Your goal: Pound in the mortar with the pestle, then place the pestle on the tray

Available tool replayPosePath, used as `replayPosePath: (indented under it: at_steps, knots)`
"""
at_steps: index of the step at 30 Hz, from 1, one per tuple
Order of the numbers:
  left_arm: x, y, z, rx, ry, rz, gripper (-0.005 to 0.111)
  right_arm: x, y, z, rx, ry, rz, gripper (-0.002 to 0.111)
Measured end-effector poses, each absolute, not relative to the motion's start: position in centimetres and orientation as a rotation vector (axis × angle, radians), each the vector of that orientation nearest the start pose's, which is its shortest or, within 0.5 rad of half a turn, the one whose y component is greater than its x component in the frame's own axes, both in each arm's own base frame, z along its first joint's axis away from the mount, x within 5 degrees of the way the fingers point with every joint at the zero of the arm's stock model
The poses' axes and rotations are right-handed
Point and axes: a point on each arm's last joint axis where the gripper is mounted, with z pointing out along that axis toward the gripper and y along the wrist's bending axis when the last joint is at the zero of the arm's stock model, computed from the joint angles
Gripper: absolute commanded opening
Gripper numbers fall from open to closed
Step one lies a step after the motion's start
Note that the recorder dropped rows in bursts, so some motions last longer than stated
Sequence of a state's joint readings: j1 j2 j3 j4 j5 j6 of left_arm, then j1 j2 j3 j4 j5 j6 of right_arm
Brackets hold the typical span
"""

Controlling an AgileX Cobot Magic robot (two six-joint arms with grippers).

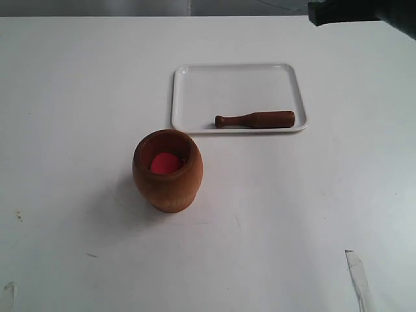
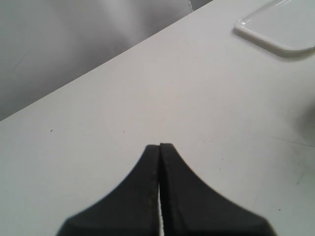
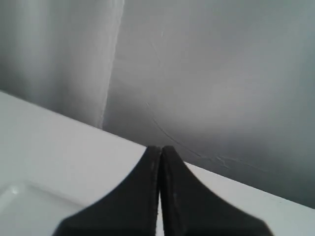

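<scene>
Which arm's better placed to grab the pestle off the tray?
Right, likely: right pincer is raised high to the right of the tray, pestle lying on that tray; left pincer sees only a far tray corner.

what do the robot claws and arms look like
Both the left claw and right claw look alike: two matte black fingers, broad at the base and curving in to narrow flat tips. No cables, markings or labels show. The exterior view catches only a dark, blocky arm piece at its top right corner.

The left gripper [image 2: 160,145] and right gripper [image 3: 161,147] each have 2 matte black fingers, broad-based, curving in to narrow blunt tips.
</scene>
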State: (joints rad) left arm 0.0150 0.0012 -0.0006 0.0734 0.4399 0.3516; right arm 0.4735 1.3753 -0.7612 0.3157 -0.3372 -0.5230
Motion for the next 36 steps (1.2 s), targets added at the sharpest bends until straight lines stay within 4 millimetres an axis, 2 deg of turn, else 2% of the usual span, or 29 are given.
replayPosePath:
  at_steps: [2, 4, 6, 10, 15, 19, 23, 24, 27, 32, 34, 36]
  knots:
    - [5.1, 0.4, 17.4, 0.367, 1.901, 0.320, 0.000, 25.0, 12.2, 28.1, -0.479, 1.657, 0.174, 0.000]
    - [5.1, 0.4, 17.4, 0.367, 1.901, 0.320, 0.000, 23.6, 12.0, 27.1, -0.461, 1.633, 0.240, 0.000]
    - [5.1, 0.4, 17.4, 0.367, 1.901, 0.320, 0.000, 23.1, 11.9, 26.7, -0.449, 1.635, 0.282, 0.000]
    - [5.1, 0.4, 17.4, 0.367, 1.901, 0.320, 0.000, 22.6, 11.8, 28.0, -0.445, 1.637, 0.312, 0.000]
    - [5.1, 0.4, 17.4, 0.367, 1.901, 0.320, 0.000, 21.3, 11.4, 26.7, -0.503, 1.689, 0.300, 0.000]
    - [5.1, 0.4, 17.4, 0.367, 1.901, 0.320, 0.000, 18.0, 10.8, 28.5, -0.559, 1.538, 0.329, 0.000]
    - [5.1, 0.4, 17.4, 0.367, 1.901, 0.320, 0.000, 14.0, 9.5, 28.6, -0.607, 1.378, 0.352, 0.000]
    - [5.1, 0.4, 17.4, 0.367, 1.901, 0.320, 0.000, 12.0, 8.6, 28.3, -0.608, 1.318, 0.369, 0.000]
    - [5.1, 0.4, 17.4, 0.367, 1.901, 0.320, 0.000, 9.4, 7.1, 27.7, -0.569, 1.244, 0.405, 0.000]
    - [5.1, 0.4, 17.4, 0.367, 1.901, 0.320, 0.000, 6.7, 5.3, 26.1, -0.502, 1.162, 0.460, 0.000]
    - [5.1, 0.4, 17.4, 0.367, 1.901, 0.320, 0.000, 5.6, 4.6, 24.9, -0.482, 1.130, 0.474, 0.000]
    - [5.1, 0.4, 17.4, 0.367, 1.901, 0.320, 0.000, 5.0, 4.1, 24.3, -0.460, 1.148, 0.490, 0.000]
